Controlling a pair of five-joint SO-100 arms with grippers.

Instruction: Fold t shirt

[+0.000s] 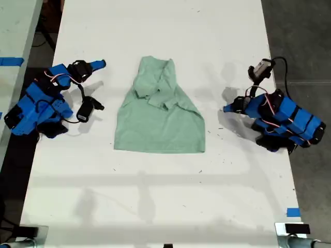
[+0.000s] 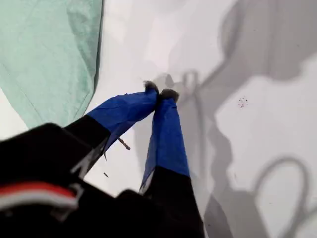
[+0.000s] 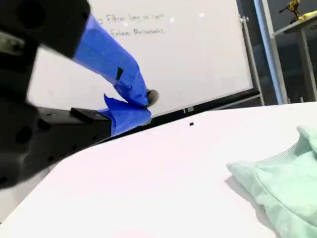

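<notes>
The pale mint-green t shirt (image 1: 158,116) lies flat in the middle of the white table, its sleeves folded inward so the top is narrow and the hem end wide. At the exterior view's right, my first gripper (image 1: 227,108) rests low over the table, shut and empty, a short way from the shirt's edge (image 2: 44,54); its blue-taped tips (image 2: 161,92) touch. My second gripper (image 1: 101,64) is at the exterior view's left, shut on nothing (image 3: 146,104), clear of the shirt's collar end (image 3: 282,183).
The white table (image 1: 155,196) has bare surface on all sides of the shirt. A blue tape mark (image 1: 292,212) sits near its front corner at the exterior view's right. Another table with blue tape (image 1: 10,61) stands at the exterior view's left. A whiteboard (image 3: 173,49) stands beyond the far end.
</notes>
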